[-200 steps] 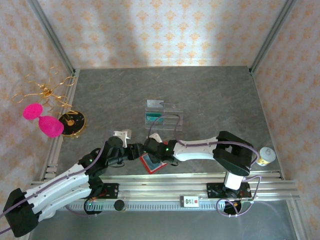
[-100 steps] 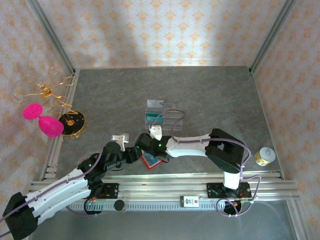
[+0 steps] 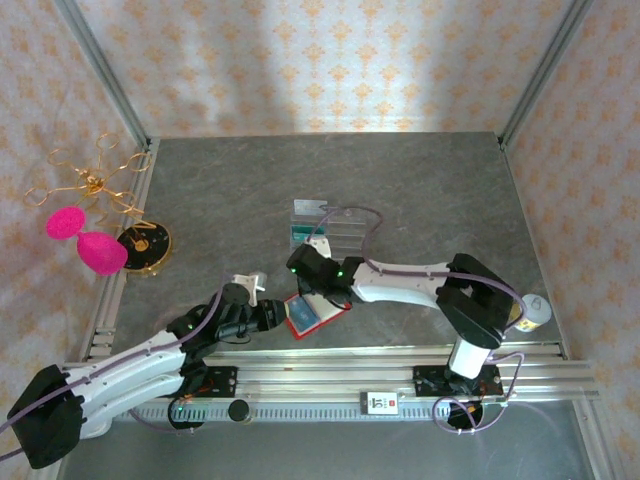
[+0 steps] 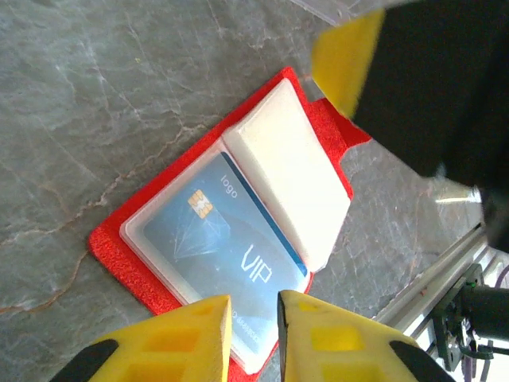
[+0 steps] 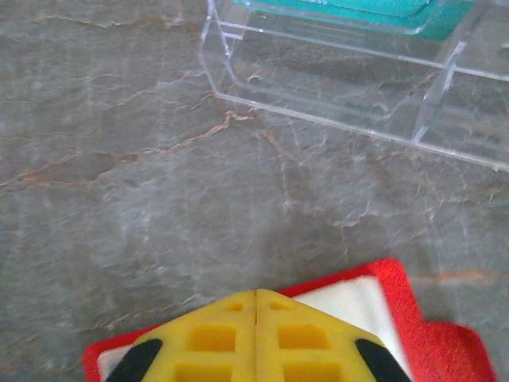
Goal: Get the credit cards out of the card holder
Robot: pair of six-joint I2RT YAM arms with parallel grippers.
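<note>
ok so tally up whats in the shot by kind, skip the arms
red wallet: 1
cards in view: 3, a blue card in the wallet, a teal card and a silver card in the tray; more may be hidden
clear slotted tray: 1
gold wire ornament: 1
small jar: 1
total: 7

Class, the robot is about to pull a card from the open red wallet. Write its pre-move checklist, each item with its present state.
1. Card holder lies open: ok.
2. Blue card sits in the holder, face visible: ok.
3. Right pincer shut over the holder's white flap: ok.
4. Left pincer has hold of the card's edge: cannot tell.
5. Clear tray stands apart from the holder: ok.
</note>
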